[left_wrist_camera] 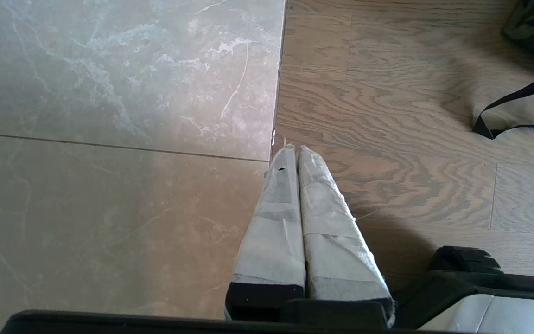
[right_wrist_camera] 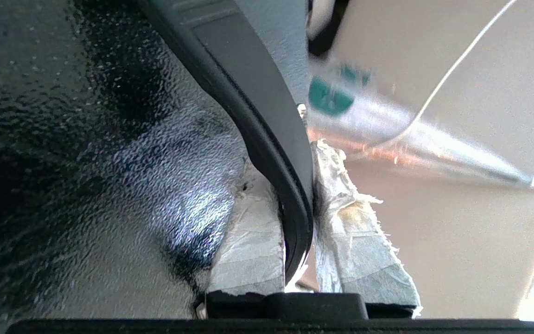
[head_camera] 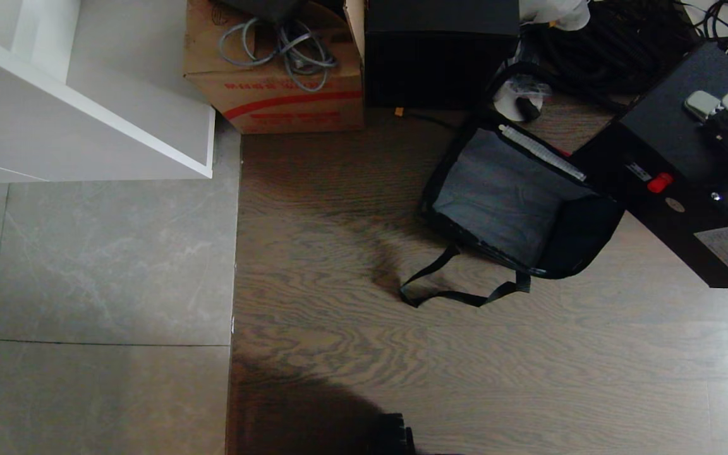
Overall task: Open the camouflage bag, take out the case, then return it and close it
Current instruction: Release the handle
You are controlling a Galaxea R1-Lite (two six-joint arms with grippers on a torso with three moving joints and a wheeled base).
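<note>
The right gripper (right_wrist_camera: 297, 222) pinches the black handle (right_wrist_camera: 267, 130) of the flat black rigid case (head_camera: 673, 183), held beside the open camouflage fabric bag (head_camera: 509, 196) lying on the wooden floor (head_camera: 465, 366). The left gripper (left_wrist_camera: 295, 157), fingers pressed together, hangs over the floor.

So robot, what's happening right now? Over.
Right hand shut on case handle. Left hand shut, parked over floor. Camouflage bag open. Nothing in the way.

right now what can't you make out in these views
- Right claw: outside the head view; only its wrist view shows it, shut on the case handle.
- Case: cut by the head view's right edge; the right wrist view shows only a patch of it.
- Background behind the handle: blurred in the right wrist view.
- Camouflage bag: its far corner is behind the case.
</note>
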